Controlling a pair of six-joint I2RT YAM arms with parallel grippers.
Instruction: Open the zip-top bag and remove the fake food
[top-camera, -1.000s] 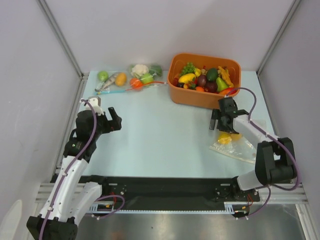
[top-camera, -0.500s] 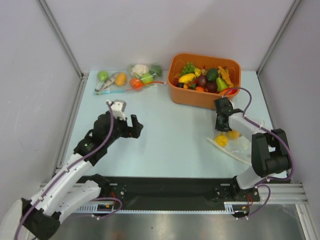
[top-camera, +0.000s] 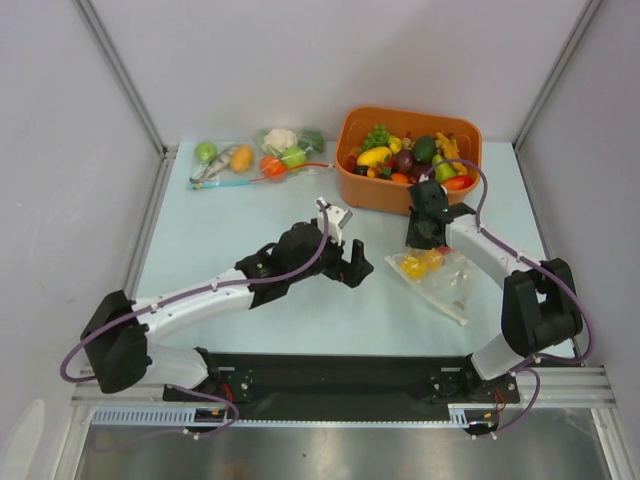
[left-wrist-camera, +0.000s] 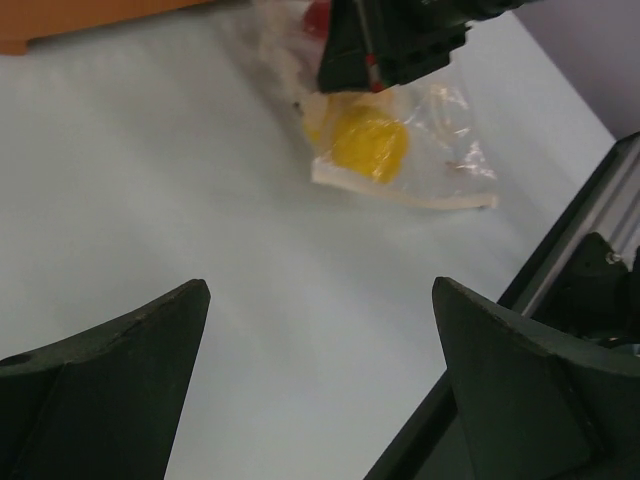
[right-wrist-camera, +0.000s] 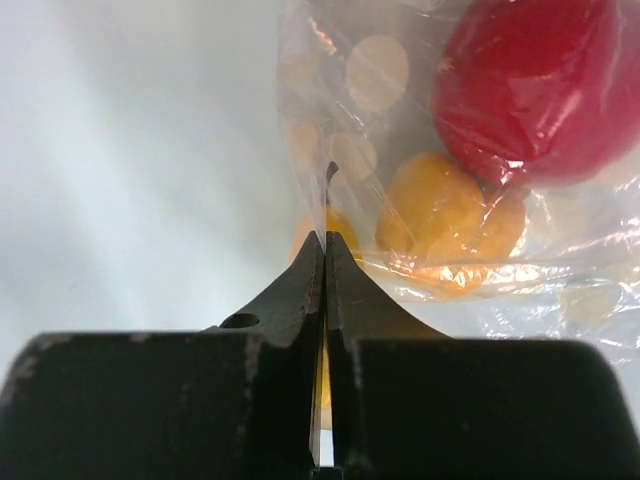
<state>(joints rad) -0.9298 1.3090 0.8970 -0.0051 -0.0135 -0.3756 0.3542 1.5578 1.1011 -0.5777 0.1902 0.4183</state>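
Observation:
The zip-top bag (top-camera: 447, 283) lies crinkled on the table right of centre, in front of the orange bin. My right gripper (top-camera: 424, 236) is shut on the bag's (right-wrist-camera: 352, 85) left edge, clear film pinched between the fingertips (right-wrist-camera: 312, 268). Inside, the fake food shows as a round red fruit (right-wrist-camera: 530, 85) and two yellow-orange ones (right-wrist-camera: 440, 215) (top-camera: 413, 266). My left gripper (top-camera: 356, 268) hangs open just left of the bag, nothing between its fingers (left-wrist-camera: 150, 340). Its camera sees the bag (left-wrist-camera: 440, 160), a yellow fruit (left-wrist-camera: 370, 145) and the right gripper (left-wrist-camera: 395, 45) ahead.
An orange bin (top-camera: 385, 198) piled with fake fruit and vegetables stands close behind the right gripper. Two other clear bags (top-camera: 255, 160) with food lie at the back left. A black rail (top-camera: 330, 375) runs along the near table edge.
The right gripper closed on the bag's edge and dragged it left, toward the bin. The left arm swung from the left side to the table's middle, staying open.

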